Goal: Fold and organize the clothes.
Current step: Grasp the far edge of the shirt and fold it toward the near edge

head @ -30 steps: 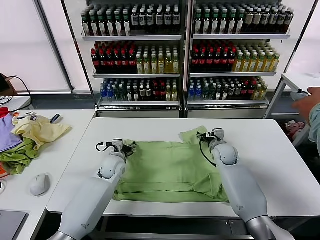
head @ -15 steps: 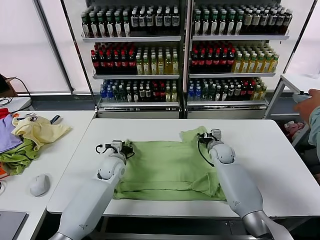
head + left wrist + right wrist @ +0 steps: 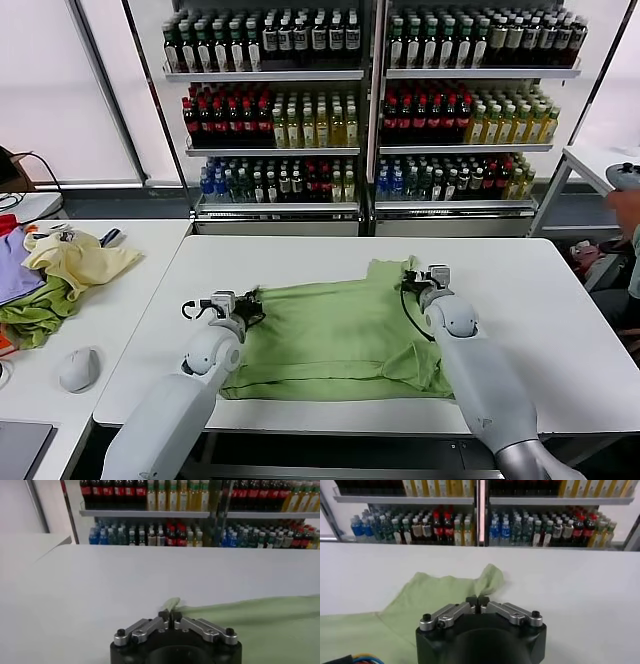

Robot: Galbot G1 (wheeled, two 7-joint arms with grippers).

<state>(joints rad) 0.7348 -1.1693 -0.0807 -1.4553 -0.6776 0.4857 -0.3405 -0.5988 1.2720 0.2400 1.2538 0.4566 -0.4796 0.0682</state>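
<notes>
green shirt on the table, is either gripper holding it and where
Both are. The left gripper pinches the green shirt at its left edge; the right gripper pinches cloth near the far right sleeve.

No legible text or labels

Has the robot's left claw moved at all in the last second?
Yes. The left gripper, fingers pinched on the green shirt, has slid outward toward the table's left edge, pulling that side of the shirt with it.

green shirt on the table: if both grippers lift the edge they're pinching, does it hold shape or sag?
Probably sags: the green shirt lies limp and wrinkled, folded near the right gripper. Likely light; the left gripper pinches only a thin edge. May drag across the white table.
</notes>
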